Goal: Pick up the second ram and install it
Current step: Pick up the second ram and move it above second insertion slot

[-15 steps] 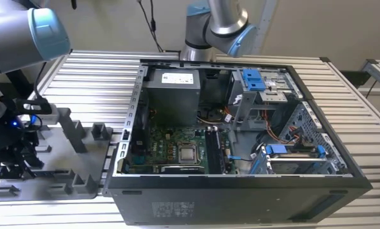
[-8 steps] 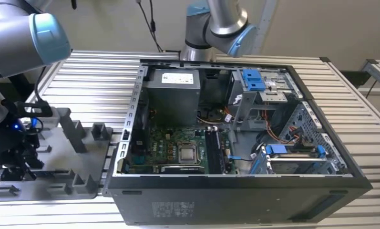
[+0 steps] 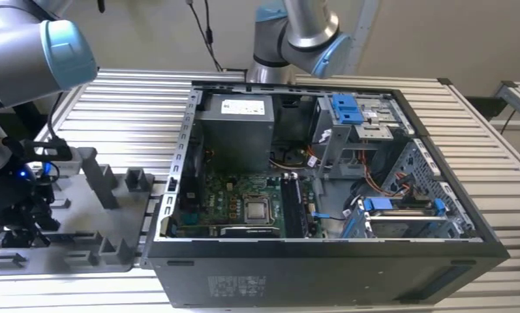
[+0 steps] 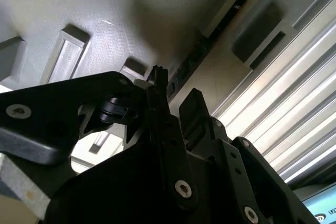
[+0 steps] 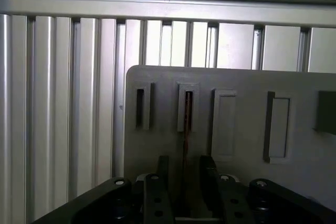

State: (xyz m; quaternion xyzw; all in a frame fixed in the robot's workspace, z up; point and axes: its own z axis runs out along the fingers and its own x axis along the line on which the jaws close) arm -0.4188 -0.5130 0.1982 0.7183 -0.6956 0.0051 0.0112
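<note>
Down at the exterior view's left, the gripper (image 3: 20, 231) is hanging over the grey holder (image 3: 77, 218); in the first wrist view, the second ram (image 5: 185, 124) is standing edge-on in a holder slot; in both wrist views, the fingers (image 5: 209, 179) are sitting parted, straddling it.

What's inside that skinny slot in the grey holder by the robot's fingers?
The second ram, a thin dark strip, stands on edge in it, between the robot's open fingers. The part down inside the grey holder is covered.
</note>
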